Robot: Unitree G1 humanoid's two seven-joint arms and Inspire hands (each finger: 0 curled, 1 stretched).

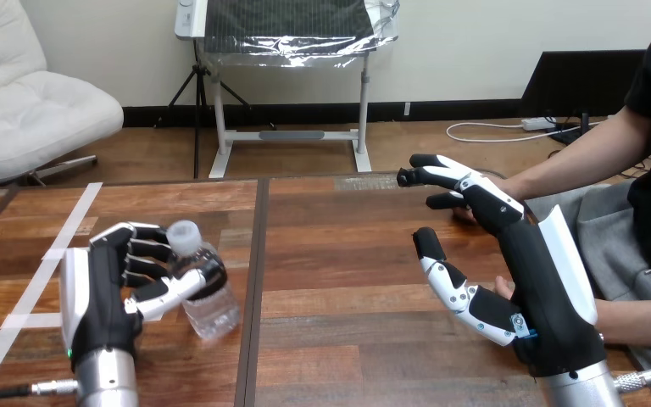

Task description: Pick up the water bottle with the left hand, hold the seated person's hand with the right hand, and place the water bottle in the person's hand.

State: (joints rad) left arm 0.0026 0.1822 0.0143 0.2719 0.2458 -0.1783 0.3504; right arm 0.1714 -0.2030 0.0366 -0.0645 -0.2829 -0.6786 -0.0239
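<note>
Left hand (114, 280) is wrapped around the water bottle (210, 298), which leans at the desk's (347, 246) left side; whether it is lifted yet I cannot tell. Right hand (530, 271) is spread, grasping nothing, with the person's arm (576, 161) reaching in behind it. Pickup looks in hand. Next, the right hand must close on the person's hand before the bottle travels across.

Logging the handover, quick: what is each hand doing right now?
Left hand: shut on the water bottle, fingers curled round it near the neck.
Right hand: open, fingers straight, holding nothing.
</note>
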